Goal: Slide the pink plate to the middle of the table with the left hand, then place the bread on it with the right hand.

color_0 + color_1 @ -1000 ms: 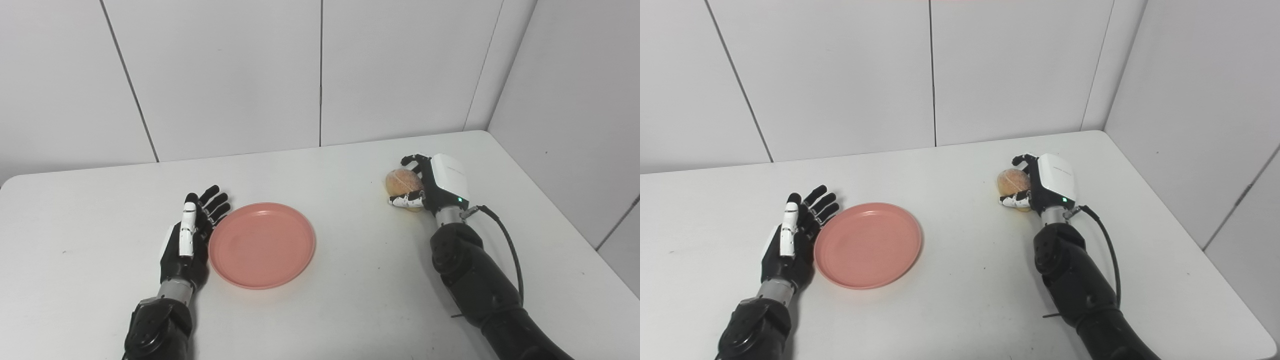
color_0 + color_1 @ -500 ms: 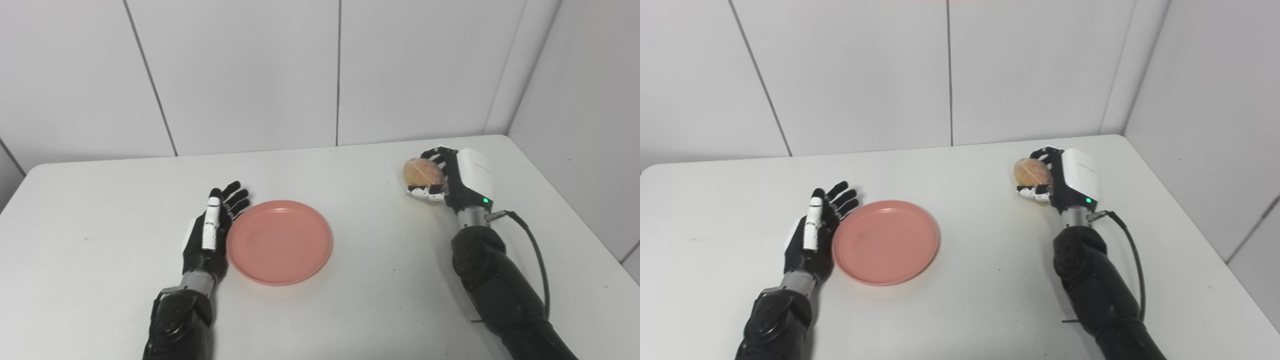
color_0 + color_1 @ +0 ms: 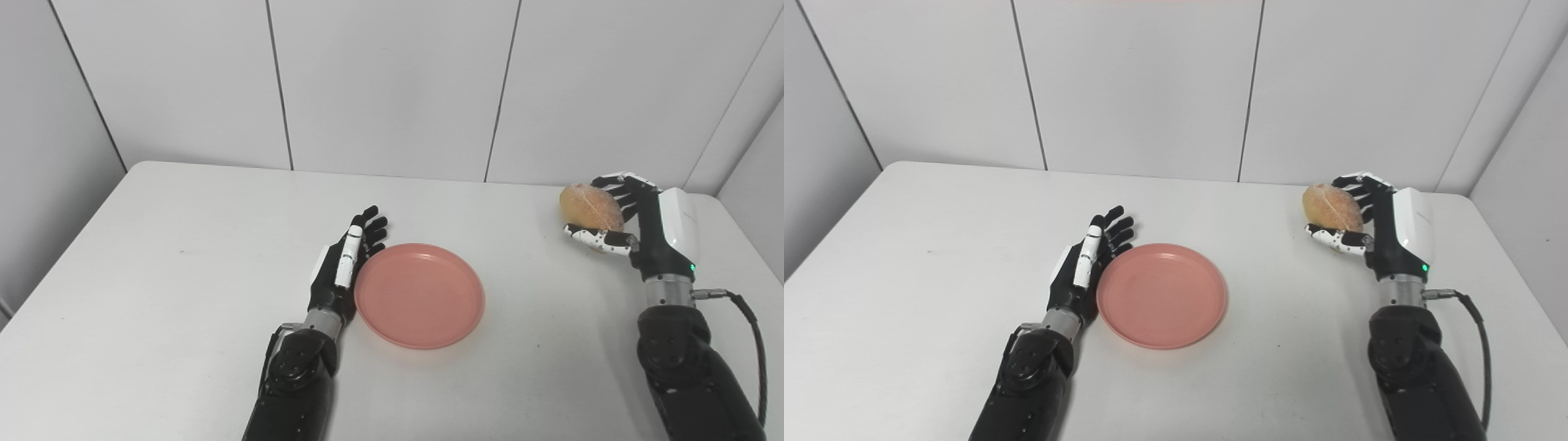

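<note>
Pink plate (image 3: 420, 295) flat on the white counter (image 3: 153, 257), near its middle. Left hand (image 3: 343, 269) empty, fingers spread, resting edge-on just beside the plate's left rim. Right hand (image 3: 637, 223) wraps the bread (image 3: 589, 207), well apart from the plate, at the counter's far right.

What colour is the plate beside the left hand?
Pink, a plain salmon shade with no pattern; the plate shows best in the left eye view.

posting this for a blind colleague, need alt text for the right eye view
A robot's right hand holds a round bread roll above the right side of a white table. Near the table's middle lies an empty pink plate, with the open left hand resting flat against its left rim. Plain white wall panels stand behind.
</note>
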